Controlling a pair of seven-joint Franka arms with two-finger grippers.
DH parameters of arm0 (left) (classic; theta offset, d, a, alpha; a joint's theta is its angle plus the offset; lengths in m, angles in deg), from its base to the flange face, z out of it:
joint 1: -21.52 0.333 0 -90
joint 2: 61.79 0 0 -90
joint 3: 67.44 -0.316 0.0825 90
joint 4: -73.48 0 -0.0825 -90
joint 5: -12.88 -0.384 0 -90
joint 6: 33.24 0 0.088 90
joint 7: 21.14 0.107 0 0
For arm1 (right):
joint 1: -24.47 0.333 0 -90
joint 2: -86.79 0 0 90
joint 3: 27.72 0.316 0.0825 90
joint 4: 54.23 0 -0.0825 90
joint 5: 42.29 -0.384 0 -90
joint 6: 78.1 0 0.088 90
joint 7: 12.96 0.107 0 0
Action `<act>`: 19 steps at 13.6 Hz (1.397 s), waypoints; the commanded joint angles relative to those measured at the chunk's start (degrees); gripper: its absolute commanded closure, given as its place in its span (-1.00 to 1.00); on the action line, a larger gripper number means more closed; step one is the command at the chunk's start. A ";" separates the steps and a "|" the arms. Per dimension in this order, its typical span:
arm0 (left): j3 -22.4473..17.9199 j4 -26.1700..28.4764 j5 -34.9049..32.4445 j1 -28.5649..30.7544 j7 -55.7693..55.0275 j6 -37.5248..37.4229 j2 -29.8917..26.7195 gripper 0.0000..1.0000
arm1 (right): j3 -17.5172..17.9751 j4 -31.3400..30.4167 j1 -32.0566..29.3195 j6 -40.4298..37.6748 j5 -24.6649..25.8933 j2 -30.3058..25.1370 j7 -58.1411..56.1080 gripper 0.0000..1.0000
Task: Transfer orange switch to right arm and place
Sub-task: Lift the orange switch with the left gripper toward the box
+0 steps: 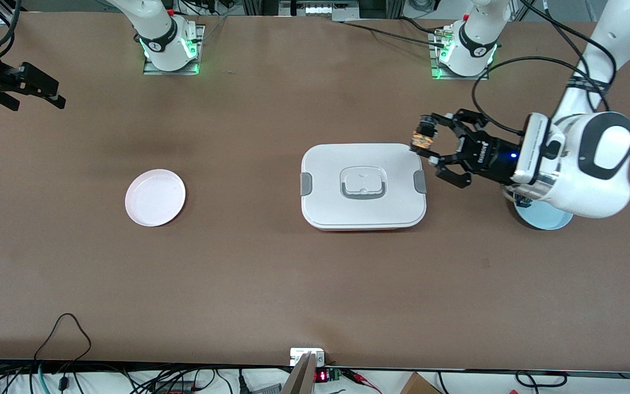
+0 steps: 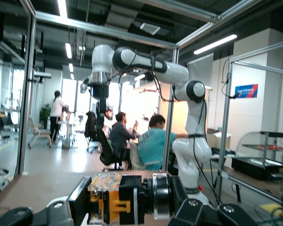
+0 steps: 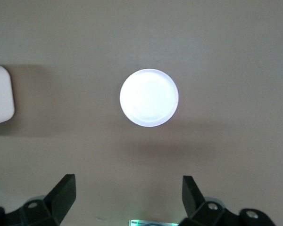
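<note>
My left gripper [image 1: 423,143] is shut on the orange switch [image 1: 420,140], a small block with an orange middle, and holds it in the air over a corner of the white lidded box [image 1: 363,186]. In the left wrist view the switch [image 2: 118,200] sits clamped sideways between the black fingers. My right gripper [image 1: 55,94] is open and empty, up in the air at the right arm's end of the table. In the right wrist view its fingertips [image 3: 66,186] stand wide apart above the small white plate [image 3: 149,97]. The right arm [image 2: 146,63] shows in the left wrist view.
The small white plate [image 1: 155,197] lies toward the right arm's end. A pale blue plate [image 1: 547,220] lies under the left arm's wrist with a small blue part [image 1: 523,202] on it. The box's corner shows in the right wrist view [image 3: 0,94]. Cables run along the table's front edge.
</note>
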 commanded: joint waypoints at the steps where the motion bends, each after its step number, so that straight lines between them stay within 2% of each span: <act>1: 5.60 3.95 8.94 -0.27 4.55 6.52 -0.04 1.00 | 0.07 0.91 0.15 -5.27 -5.77 0.23 -0.60 -1.00; 3: 8.69 3.96 9.85 -0.27 5.17 11.79 -0.21 1.00 | -0.02 0.73 0.06 -6.61 -13.67 0.84 -0.60 -1.00; 7: 14.41 3.96 10.03 -0.18 5.17 23.48 -2.32 1.00 | 0.51 0.73 1.81 -6.17 -23.96 2.86 -0.25 -1.00; 12: 21.88 3.96 10.64 -0.18 4.56 38.08 -3.90 1.00 | 0.51 0.90 3.40 -3.80 -40.31 7.60 0.19 -1.00; 15: 22.67 4.48 13.18 -0.97 4.56 39.59 -3.90 1.00 | 0.59 0.82 4.54 -2.14 -51.20 10.59 0.36 -1.00; 17: 24.95 6.58 18.00 -0.71 4.47 39.68 -3.99 1.00 | 0.59 0.82 7.34 2.25 -60.77 12.26 0.45 -1.00; 19: 26.19 8.08 19.78 -0.36 4.91 40.99 -3.99 1.00 | 0.59 0.64 11.38 9.18 -65.46 13.32 0.45 -1.00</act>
